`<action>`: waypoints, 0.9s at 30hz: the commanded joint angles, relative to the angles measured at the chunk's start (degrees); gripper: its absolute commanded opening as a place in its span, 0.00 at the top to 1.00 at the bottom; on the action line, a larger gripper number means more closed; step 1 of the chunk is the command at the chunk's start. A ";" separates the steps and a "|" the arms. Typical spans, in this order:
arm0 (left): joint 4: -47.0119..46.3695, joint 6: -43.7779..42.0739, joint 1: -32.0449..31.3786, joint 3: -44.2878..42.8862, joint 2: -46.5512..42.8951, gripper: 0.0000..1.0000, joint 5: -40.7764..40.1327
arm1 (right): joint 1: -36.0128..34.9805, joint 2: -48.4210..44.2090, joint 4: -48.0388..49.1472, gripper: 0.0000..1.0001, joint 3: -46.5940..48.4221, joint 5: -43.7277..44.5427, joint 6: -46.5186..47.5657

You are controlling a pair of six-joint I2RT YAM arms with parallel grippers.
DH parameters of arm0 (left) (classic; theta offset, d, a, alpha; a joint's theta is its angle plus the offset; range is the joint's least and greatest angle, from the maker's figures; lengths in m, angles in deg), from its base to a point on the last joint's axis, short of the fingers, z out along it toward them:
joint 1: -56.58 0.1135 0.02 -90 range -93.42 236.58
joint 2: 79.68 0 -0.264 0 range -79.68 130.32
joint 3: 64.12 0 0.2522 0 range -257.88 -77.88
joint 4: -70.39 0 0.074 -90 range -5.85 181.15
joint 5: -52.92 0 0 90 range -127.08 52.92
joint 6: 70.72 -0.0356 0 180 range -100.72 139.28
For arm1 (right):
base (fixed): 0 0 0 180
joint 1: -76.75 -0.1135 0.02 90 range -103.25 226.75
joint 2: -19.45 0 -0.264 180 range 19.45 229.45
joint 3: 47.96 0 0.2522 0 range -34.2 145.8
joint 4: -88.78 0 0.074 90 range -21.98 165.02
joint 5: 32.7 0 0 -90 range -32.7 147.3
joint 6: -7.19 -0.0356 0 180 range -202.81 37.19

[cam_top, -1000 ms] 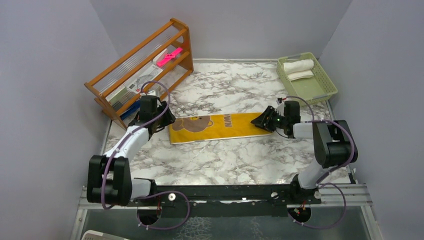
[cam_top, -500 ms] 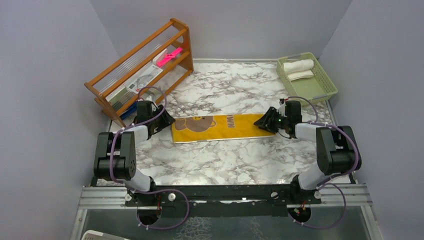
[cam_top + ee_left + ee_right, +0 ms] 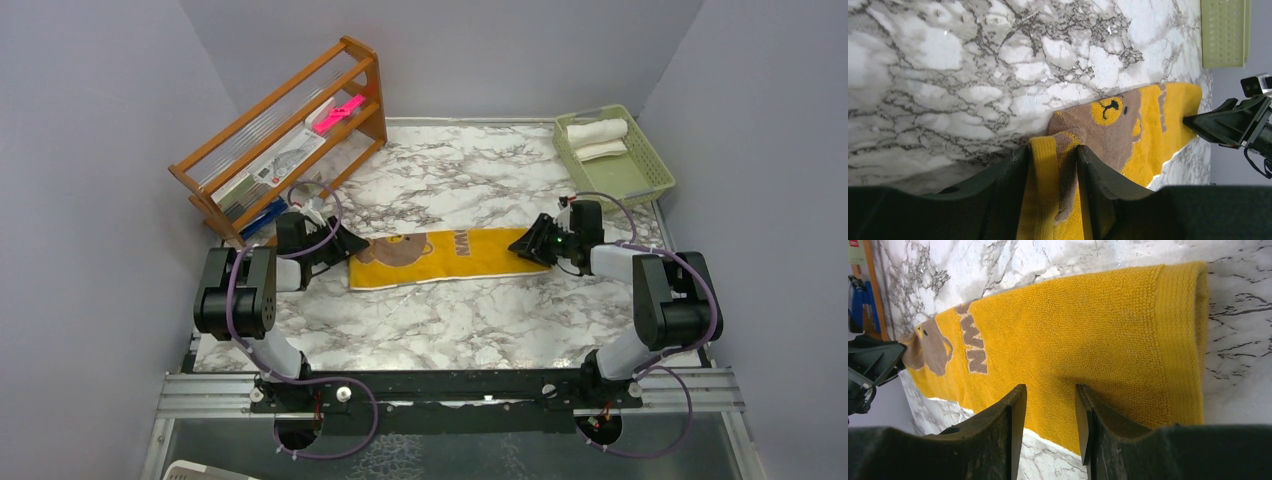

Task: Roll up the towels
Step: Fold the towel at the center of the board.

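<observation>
The mustard-yellow towel (image 3: 440, 255) lies flat across the middle of the marble table, its brown bear print at the left end. My left gripper (image 3: 338, 246) is part open at that end. In the left wrist view a lifted fold of yellow hem and brown cloth (image 3: 1055, 165) sits loose between the left gripper's (image 3: 1053, 150) fingers. My right gripper (image 3: 527, 244) hovers low over the towel's right end. Seen from the right wrist, that gripper (image 3: 1049, 387) is open, with only flat yellow towel (image 3: 1088, 325) showing in the gap. Two cream-white towels lie rolled in the basket.
A green basket (image 3: 630, 180) stands at the back right corner. A slanted wooden rack (image 3: 280, 140) with a pink item (image 3: 338, 113) and packets stands at the back left, close behind my left gripper. Grey walls close in on both sides.
My left arm has folded back, and its gripper has slid a little to the right with the towel's left end. The jaws have narrowed slightly. The right gripper has hardly moved.
</observation>
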 commanded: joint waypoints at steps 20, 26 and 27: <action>7.36 -10.97 -0.23 -5.32 -3.02 0.42 -6.46 | -0.79 0.56 1.80 0.59 -0.39 -4.23 3.11; 6.11 -13.55 0.59 -7.60 4.57 0.41 4.07 | -0.84 1.66 3.86 0.59 -0.81 -7.25 2.90; 5.77 -13.11 0.57 -7.32 5.12 0.41 5.09 | -0.84 1.66 3.84 0.59 -0.74 -7.45 3.00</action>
